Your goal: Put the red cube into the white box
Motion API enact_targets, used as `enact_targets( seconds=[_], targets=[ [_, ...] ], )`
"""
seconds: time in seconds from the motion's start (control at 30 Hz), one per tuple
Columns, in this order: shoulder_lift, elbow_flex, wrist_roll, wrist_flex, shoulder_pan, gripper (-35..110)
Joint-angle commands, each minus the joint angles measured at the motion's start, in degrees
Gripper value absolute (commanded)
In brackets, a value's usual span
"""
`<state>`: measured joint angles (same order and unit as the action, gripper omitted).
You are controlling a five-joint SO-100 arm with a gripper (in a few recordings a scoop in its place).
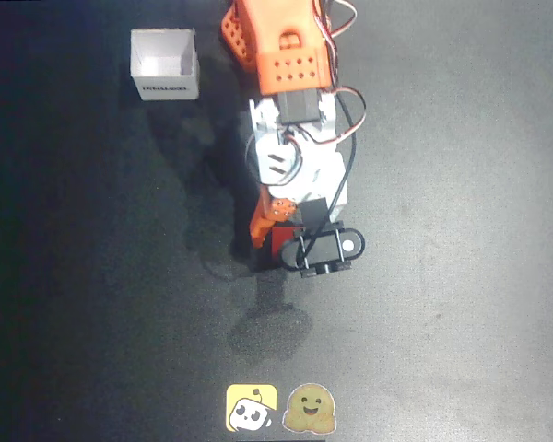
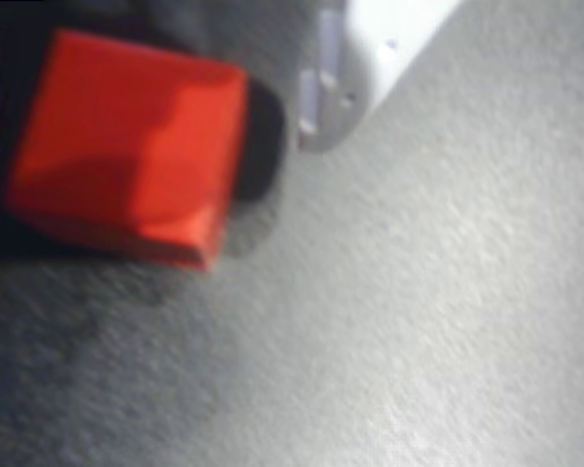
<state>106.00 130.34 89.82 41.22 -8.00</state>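
The red cube [image 1: 281, 246] sits between the fingers of my gripper [image 1: 278, 249] near the middle of the dark table in the overhead view. In the wrist view the red cube [image 2: 127, 146] is large at the upper left, with a white finger [image 2: 336, 88] close on its right and a dark part against its left. The gripper is part open around the cube. The cube rests on the mat. The white box [image 1: 164, 63] stands open-topped at the far upper left, well away from the gripper, with dark print on its near wall.
The orange and white arm [image 1: 290, 110] reaches down from the top edge to the table's middle. Two stickers [image 1: 276, 408] lie at the front edge. The dark mat [image 1: 461, 276] stretches flat to both sides of the arm.
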Motion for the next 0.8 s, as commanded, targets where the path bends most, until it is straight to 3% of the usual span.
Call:
enact_targets(
  seconds=[0.0,0.33,0.67,0.77],
  targets=[
    [-1.1,-2.3,0.5,-2.1,-0.3,30],
    [-3.8,-1.7,1.0,-4.1,0.2,27],
    [-6.3,1.0,1.4,-8.2,0.8,1],
    [-6.8,1.1,1.3,-8.3,1.3,0]
  ],
)
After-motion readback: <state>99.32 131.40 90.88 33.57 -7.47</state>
